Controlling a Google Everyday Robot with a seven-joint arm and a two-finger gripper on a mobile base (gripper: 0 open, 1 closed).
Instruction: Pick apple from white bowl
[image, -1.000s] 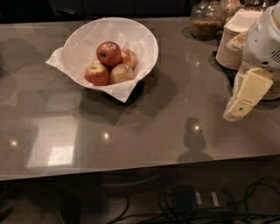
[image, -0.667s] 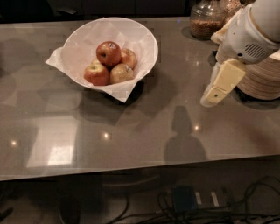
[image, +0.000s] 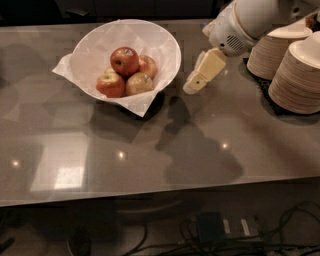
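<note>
Since a moment ago the gripper (image: 193, 86) has been travelling away from the stacked beige plates (image: 296, 71) toward the white bowl (image: 159, 41), and it is now hanging just beside the bowl's near rim, above the desk (image: 150, 155). It is pointing down and toward the bowl, touching nothing. It is fully open.

The apple (image: 124, 60) is sitting in the bowl, a little way from the gripper on its bowl side and slightly farther back. It is resting on top of three yellower apples (image: 138, 84) and showing a small pale sticker near its stem. White paper (image: 134, 105) is lining the bowl, with one corner poking out over the rim toward the gripper's lower side. The plates are standing beside the gripper, on the side away from the bowl. The arm's shadow (image: 197, 150) is falling on the desk below the gripper.
</note>
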